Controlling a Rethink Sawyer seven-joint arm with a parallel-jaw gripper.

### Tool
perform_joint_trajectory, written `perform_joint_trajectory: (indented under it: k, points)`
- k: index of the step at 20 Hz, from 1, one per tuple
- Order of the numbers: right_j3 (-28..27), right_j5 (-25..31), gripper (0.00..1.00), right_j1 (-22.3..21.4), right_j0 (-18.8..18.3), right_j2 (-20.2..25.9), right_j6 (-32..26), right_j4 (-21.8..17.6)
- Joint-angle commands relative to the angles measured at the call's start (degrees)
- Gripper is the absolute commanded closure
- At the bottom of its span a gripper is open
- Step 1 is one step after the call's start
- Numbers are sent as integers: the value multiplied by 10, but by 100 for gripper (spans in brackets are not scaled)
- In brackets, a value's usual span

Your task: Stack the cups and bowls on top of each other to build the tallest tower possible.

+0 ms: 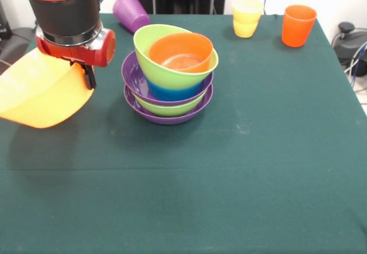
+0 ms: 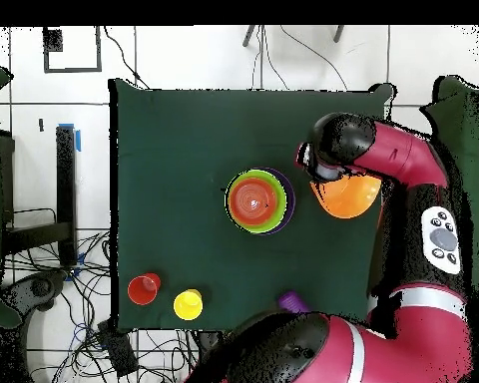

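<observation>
The tower [image 1: 169,73] stands mid-table: purple, green, purple, blue and green bowls, with the small red-orange bowl [image 1: 180,52] on top. It also shows in the overhead view [image 2: 256,199]. My gripper [image 1: 89,75] is to the left of the tower, shut on the rim of the very large yellow-orange bowl [image 1: 43,96]. It holds the bowl tilted over the table's left edge. From overhead, the bowl [image 2: 348,196] sits just right of the tower, under the arm's wrist [image 2: 328,155]. At the far side are a ribbed purple cup [image 1: 131,12] on its side, stacked yellow-orange cups [image 1: 247,17] and an orange-red cup [image 1: 298,24].
The dark green tablecloth [image 1: 241,168] covers the table. The cups also show in the overhead view: orange-red [image 2: 144,289], yellow [image 2: 188,304], purple [image 2: 291,299], near the robot's base. Cables lie on the floor beside the table [image 2: 44,289].
</observation>
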Motion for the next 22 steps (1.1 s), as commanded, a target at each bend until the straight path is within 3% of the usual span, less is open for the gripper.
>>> perform_joint_trajectory:
  k: [1,11,17,22]
  points:
    - [36,45,100,-22,19,17,23,-1]
    - [63,69,100,-66,25,11,30,11]
    - [92,41,100,-94,20,27,23,24]
    - [87,74,100,-107,29,19,26,27]
